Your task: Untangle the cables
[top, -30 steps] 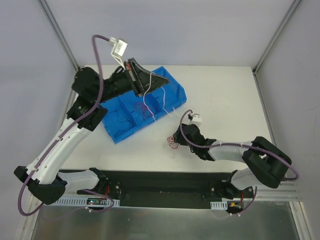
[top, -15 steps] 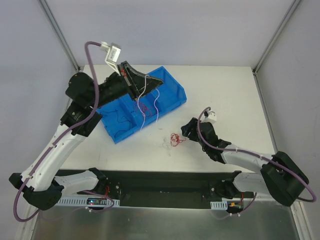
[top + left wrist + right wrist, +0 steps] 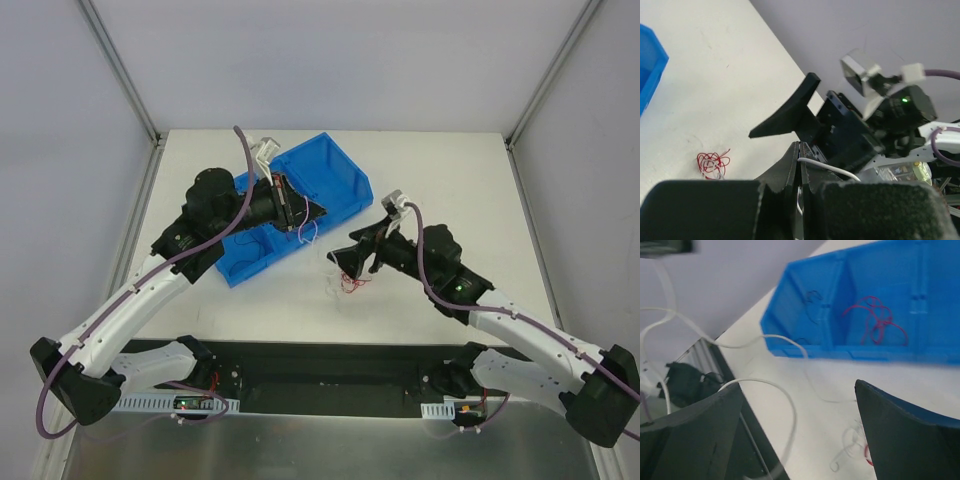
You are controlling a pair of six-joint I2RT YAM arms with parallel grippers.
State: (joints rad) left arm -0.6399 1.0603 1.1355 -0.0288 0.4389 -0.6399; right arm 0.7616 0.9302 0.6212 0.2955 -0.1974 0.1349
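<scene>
Two arms work above the white bench, where a blue divided bin sits toward the left rear. My left tool hangs over the bin's near edge, fingers pressed together and pinching a white cable that trails from the closed tips in the left wrist view. My right tool hovers high just right of the bin, fingers spread wide, holding nothing. The white cable loops slack between the tools. A small red cable tangle lies on the bench below the right tool, and a red strand and a black strand lie in separate bin compartments. I judge the step in hand to be drawing the white cable free of the red knot. Next I would anchor that knot with the right tool while the left pulls gently away.
</scene>
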